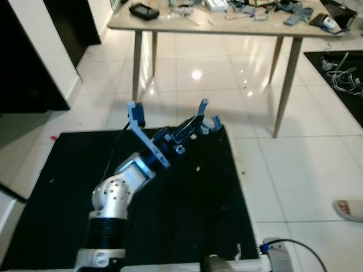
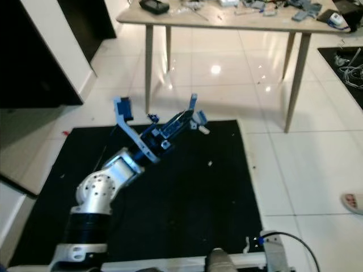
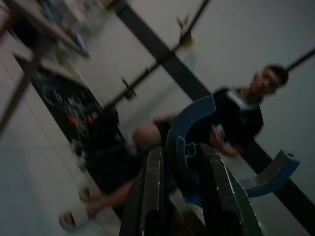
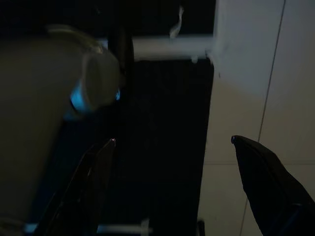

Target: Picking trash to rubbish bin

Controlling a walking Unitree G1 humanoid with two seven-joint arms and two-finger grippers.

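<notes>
Silver and jointed, the left arm (image 1: 116, 195) rises from the bottom of the head view over a black floor mat (image 1: 187, 226). Its left gripper (image 1: 205, 117) is lifted off the mat and points toward the wooden table (image 1: 215, 27) beyond, its black fingers (image 3: 189, 123) closed on a curved blue piece. Below and just short of those fingertips, small pale scraps of trash (image 1: 198, 168) lie on the mat, apart from the gripper. Past the fingers in the left wrist view, a seated person in dark clothes (image 3: 231, 123) sits against a pale wall. A sandalled foot (image 1: 348, 209) rests on the white tiles well off to the gripper's right.

The right gripper (image 4: 172, 162) hangs low, its two black fingers (image 4: 268, 177) wide apart and empty above the mat's edge and the tiles. A white bar (image 4: 172, 46) with a bit of pale litter (image 4: 177, 22) shows beyond it.
</notes>
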